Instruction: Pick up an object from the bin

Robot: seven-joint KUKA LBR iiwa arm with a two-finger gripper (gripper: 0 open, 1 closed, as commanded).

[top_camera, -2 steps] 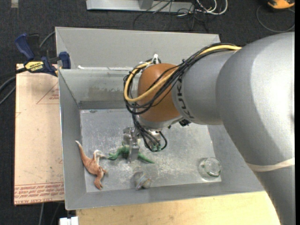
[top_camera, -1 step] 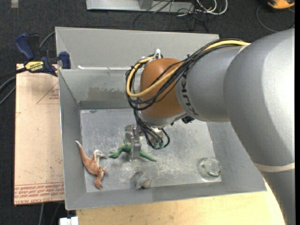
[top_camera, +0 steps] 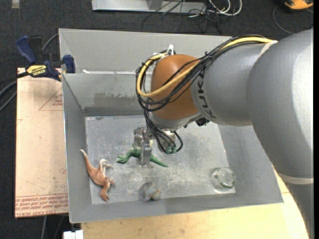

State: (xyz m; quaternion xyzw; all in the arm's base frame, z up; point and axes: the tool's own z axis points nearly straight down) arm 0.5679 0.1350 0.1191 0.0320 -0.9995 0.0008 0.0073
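My gripper (top_camera: 145,154) reaches down to the bin floor near the middle, right at a green toy dinosaur (top_camera: 128,157). The green toy lies flat, and its body and tail stick out to the left and right of the gripper. The gripper hides the toy's middle. An orange-tan toy dinosaur (top_camera: 99,176) lies on the floor to the front left, well apart from the gripper. A small grey lump (top_camera: 150,193) sits near the front wall, just below the gripper.
A clear round cup-like thing (top_camera: 223,178) rests at the front right of the floor. The arm's orange dome and cables hang over the back half of the bin. The bin's walls slope up on all sides.
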